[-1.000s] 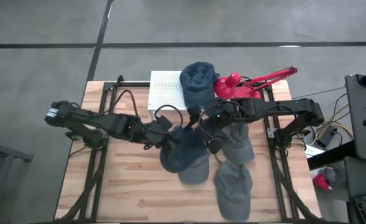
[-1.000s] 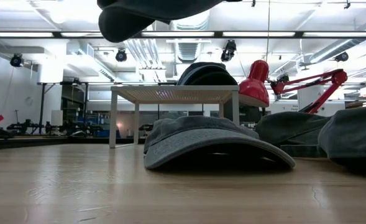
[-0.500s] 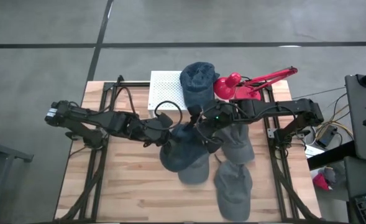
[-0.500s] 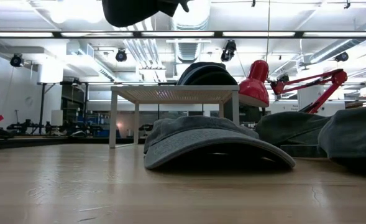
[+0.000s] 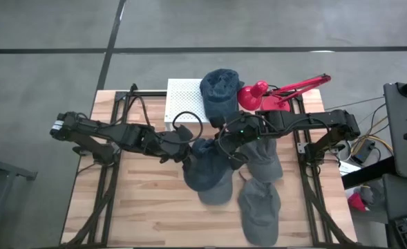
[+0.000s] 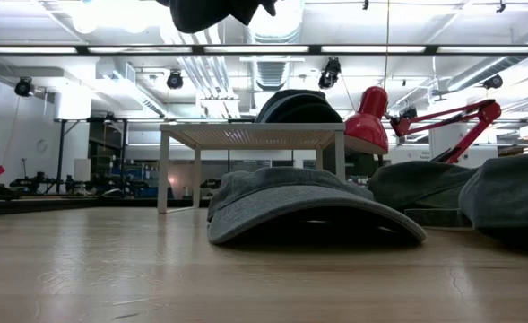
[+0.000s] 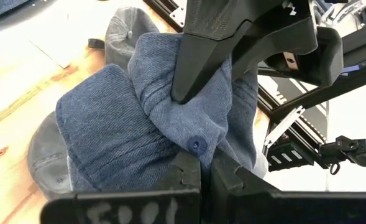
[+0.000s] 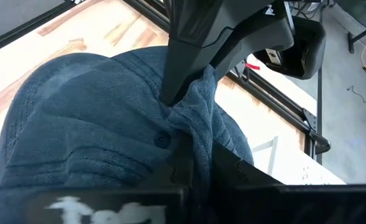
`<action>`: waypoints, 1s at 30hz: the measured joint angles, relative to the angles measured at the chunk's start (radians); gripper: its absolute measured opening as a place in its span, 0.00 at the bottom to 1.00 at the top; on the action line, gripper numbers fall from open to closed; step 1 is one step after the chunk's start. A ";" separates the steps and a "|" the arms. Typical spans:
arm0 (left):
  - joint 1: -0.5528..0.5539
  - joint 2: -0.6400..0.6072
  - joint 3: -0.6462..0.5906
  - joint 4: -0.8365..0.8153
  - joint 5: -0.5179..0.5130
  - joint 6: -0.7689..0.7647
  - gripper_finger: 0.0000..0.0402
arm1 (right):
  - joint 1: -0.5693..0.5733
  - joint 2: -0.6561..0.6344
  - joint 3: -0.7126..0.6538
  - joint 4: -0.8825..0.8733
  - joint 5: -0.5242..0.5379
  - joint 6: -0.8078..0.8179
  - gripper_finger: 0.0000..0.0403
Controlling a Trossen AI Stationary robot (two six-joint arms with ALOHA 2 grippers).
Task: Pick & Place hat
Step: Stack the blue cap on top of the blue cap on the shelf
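Denim-blue cap (image 5: 207, 169) hangs above the middle of the wooden table (image 5: 141, 207), pinched from both sides by the two arms. The left gripper (image 5: 187, 146) reaches in from the left and the right gripper (image 5: 220, 143) from the right, meeting at the cap's crown. In both wrist views each gripper's fingers are closed tight on a bunched fold of the blue fabric beside the crown's top button (image 7: 198, 146), the two pairs nearly touching.

The cap is soft, faded blue cloth with stitched panel seams, its crown crumpled where it is gripped. From above, its long axis runs roughly from the back of the table to the front, crown toward the arms and brim (image 5: 215, 192) drooping toward the front edge. In the low view only a dark scrap of it (image 6: 212, 13) shows at the top, clear of the table.

Below and to the right lie three grey caps (image 5: 260, 204), one (image 5: 264, 160) partly under the right arm. Another dark blue cap (image 5: 220, 93) sits on a white perforated stand (image 5: 182, 100) at the back, next to a red desk lamp (image 5: 276, 91).
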 joint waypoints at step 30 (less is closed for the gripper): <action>-0.002 -0.105 0.000 0.028 0.046 0.084 0.28 | 0.004 -0.105 -0.002 -0.155 0.014 -0.178 0.02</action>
